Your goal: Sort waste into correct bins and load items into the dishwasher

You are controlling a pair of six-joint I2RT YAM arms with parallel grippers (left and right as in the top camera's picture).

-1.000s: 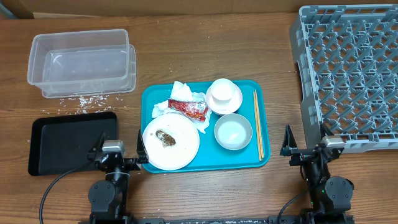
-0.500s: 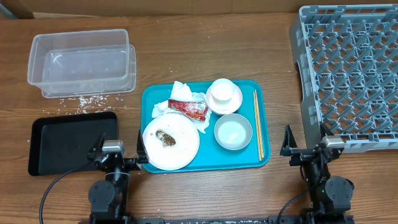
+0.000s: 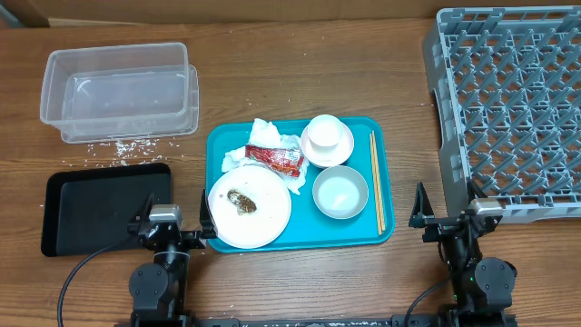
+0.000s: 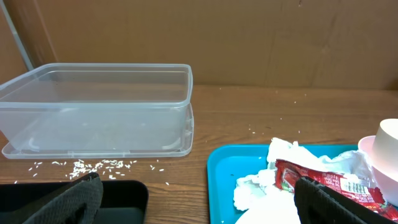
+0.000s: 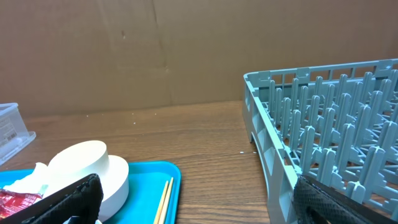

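On the teal tray (image 3: 386, 232) lie a white plate (image 3: 263, 218) with a brown food scrap (image 3: 242, 202), a crumpled napkin (image 3: 263, 134), a red wrapper (image 3: 275, 159), two white bowls (image 3: 327, 139) (image 3: 340, 193) and chopsticks (image 3: 377, 182). Rice grains (image 3: 123, 145) are scattered by the clear tub (image 3: 118, 91). The black tray (image 3: 91, 209) sits front left and the grey dish rack (image 3: 508, 109) at the right. My left gripper (image 3: 175, 218) stands open and empty between black tray and plate. My right gripper (image 3: 445, 216) is open and empty between teal tray and rack.
The left wrist view shows the tub (image 4: 99, 106), rice (image 4: 93, 165), napkin (image 4: 261, 186) and wrapper (image 4: 323, 177) ahead. The right wrist view shows the chopsticks (image 5: 165, 202), a bowl (image 5: 87, 165) and the rack wall (image 5: 280, 155). A cardboard wall stands behind the table.
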